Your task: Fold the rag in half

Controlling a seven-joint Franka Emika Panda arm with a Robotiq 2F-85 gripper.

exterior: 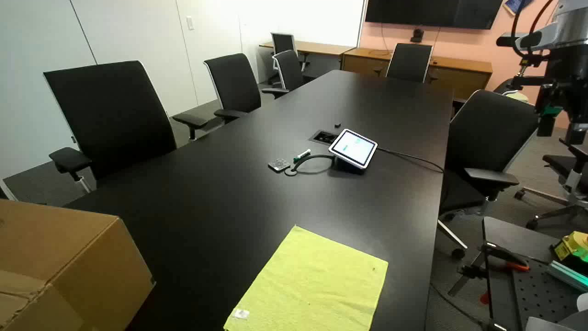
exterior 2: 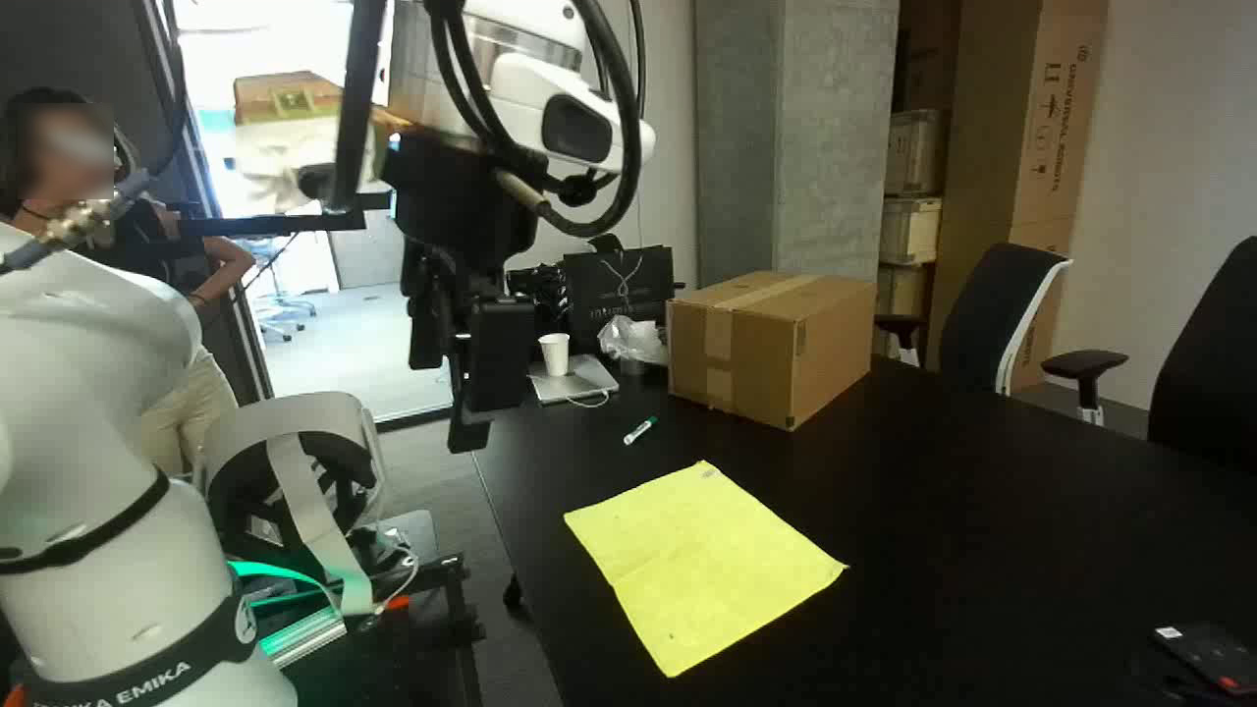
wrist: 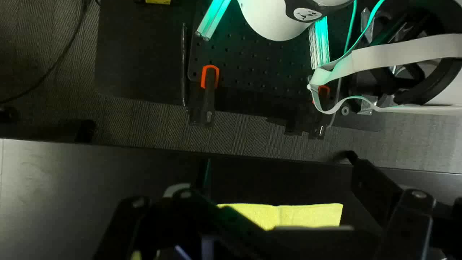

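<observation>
The rag [exterior: 314, 280] is a bright yellow-green cloth lying flat and spread out on the dark table. In an exterior view its near edge is cut off by the frame. It shows whole in an exterior view [exterior 2: 702, 570], with a small white label at one corner. In the wrist view only a strip of the rag [wrist: 310, 215] shows; the gripper body hides the rest. My gripper [wrist: 278, 166] is open, its fingers wide apart with nothing between them. In both exterior views the gripper [exterior: 560, 130] [exterior 2: 448, 398] hangs high above the table's edge side, well apart from the rag.
A brown cardboard box [exterior 2: 746, 344] stands on the table [exterior 2: 962, 491] beyond the rag. A green-capped marker [exterior 2: 641, 430] and a laptop with a white cup [exterior 2: 555, 353] lie near it. A tablet [exterior: 353, 148] stands mid-table. Black chairs [exterior: 110, 119] line the table.
</observation>
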